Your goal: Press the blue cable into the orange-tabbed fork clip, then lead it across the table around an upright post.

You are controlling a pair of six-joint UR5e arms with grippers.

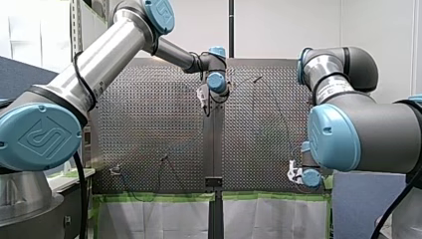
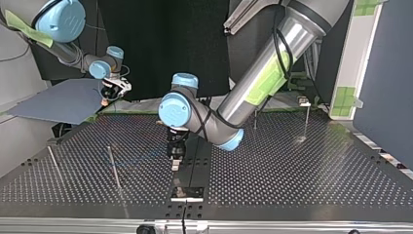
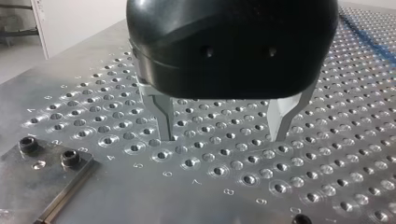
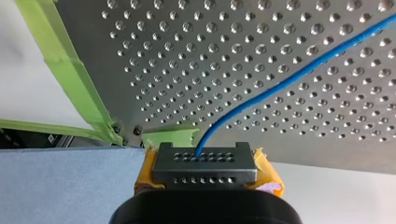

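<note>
Blue cable (image 4: 289, 77): one end goes into my right gripper (image 4: 204, 161), jaws pressed together on it, with yellow pads (image 4: 268, 175) either side. From there the cable runs in a shallow curve diagonally out over the surface (image 4: 233, 37). Its long axis points away from the corner edged with green tape (image 4: 70, 74), toward the surface's middle.

Top view: the right gripper hangs just outside the surface's far-left corner, raised over a blue-grey panel (image 2: 58, 102). A faint blue stretch of cable lies flat on the surface's left half, roughly parallel to the near edge, near a thin upright post (image 2: 114, 168). A second thin post (image 2: 54, 163) is by the left edge, and another post (image 2: 306, 119) stands toward the far-right corner.

My left gripper (image 3: 224, 135) is at the surface's middle, pointing down. Its metal jaws are spread with nothing between them, tips just over the holes. The cable lies well apart from it, off to one side, and a bolted dark plate (image 3: 32, 163) sits beside it.

Surface: grey perforated metal, with a centre strip (image 2: 192, 163) running in from the near edge. Room: white wall (image 1: 278, 25) behind.
</note>
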